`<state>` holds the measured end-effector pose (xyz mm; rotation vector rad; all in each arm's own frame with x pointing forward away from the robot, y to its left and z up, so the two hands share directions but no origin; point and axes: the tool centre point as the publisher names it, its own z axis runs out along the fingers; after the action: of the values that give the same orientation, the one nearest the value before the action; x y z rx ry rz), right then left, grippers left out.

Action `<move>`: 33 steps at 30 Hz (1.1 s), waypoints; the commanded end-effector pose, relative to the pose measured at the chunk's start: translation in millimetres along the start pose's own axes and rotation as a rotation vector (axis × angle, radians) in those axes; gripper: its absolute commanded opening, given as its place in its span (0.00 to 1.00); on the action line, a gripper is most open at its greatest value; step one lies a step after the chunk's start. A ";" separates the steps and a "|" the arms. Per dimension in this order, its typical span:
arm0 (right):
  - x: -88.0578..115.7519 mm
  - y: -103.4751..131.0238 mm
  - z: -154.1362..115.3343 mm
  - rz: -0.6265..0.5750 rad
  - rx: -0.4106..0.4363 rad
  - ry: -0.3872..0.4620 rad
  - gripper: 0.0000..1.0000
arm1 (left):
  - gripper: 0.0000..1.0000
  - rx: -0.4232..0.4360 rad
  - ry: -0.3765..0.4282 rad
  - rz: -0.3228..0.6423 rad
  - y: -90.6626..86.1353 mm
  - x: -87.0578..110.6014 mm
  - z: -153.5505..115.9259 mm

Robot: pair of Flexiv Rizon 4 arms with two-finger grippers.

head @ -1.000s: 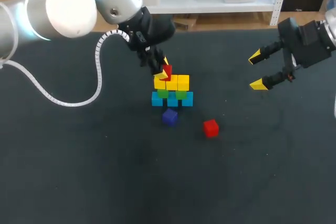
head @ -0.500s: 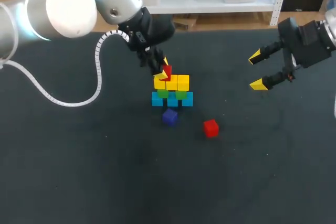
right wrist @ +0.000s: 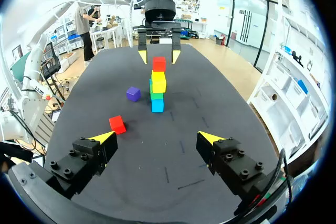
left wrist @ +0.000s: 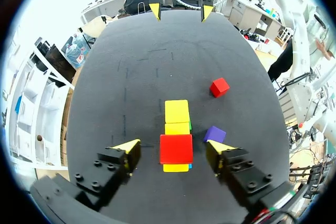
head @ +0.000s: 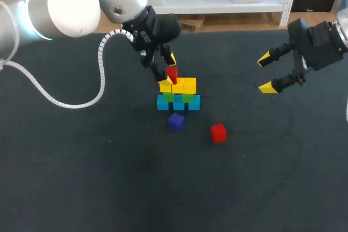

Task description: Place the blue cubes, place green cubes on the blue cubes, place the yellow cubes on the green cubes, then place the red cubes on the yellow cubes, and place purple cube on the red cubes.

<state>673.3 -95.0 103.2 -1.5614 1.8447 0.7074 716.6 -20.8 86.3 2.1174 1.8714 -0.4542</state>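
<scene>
On the tabletop (head: 109,177), the left pincer (left wrist: 173,146) stood wide around a red cube (head: 172,72), which rested untouched on the yellow cubes (head: 184,85). The right pincer (head: 265,72) hung wide, well apart. A second red cube (head: 218,132) and a purple cube (head: 175,121) lay loose nearby.

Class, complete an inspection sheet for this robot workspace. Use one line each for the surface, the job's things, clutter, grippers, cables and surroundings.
Surface: dark table, no spills seen.
Job's things: the stack has blue cubes at the bottom, green cubes on them, yellow cubes above and one red cube on top. A second red cube and the purple cube lie loose on the table beside the stack.
Clutter: nothing seen.
Grippers: left gripper open, its fingers either side of the top red cube without touching it. Right gripper open and empty, away from the stack.
Cables: white coiled cable loops from the left arm over the table.
Surroundings: nothing seen reaching over the table.
</scene>
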 end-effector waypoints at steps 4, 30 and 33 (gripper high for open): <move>0.4 -1.0 1.1 -0.001 -0.001 -0.003 1.00 | 1.00 -0.063 -0.024 0.027 -7.5 5.7 -21.4; 0.4 -1.0 1.1 -0.001 -0.001 -0.003 1.00 | 1.00 -0.156 -0.059 -0.071 -75.6 112.5 -69.5; 0.4 -1.0 1.1 -0.001 -0.001 -0.003 1.00 | 1.00 -0.158 -0.060 -0.076 -80.3 119.6 -73.7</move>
<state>673.3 -95.0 103.2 -1.5613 1.8448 0.7074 665.1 116.8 102.4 1.9747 1.9294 -0.4031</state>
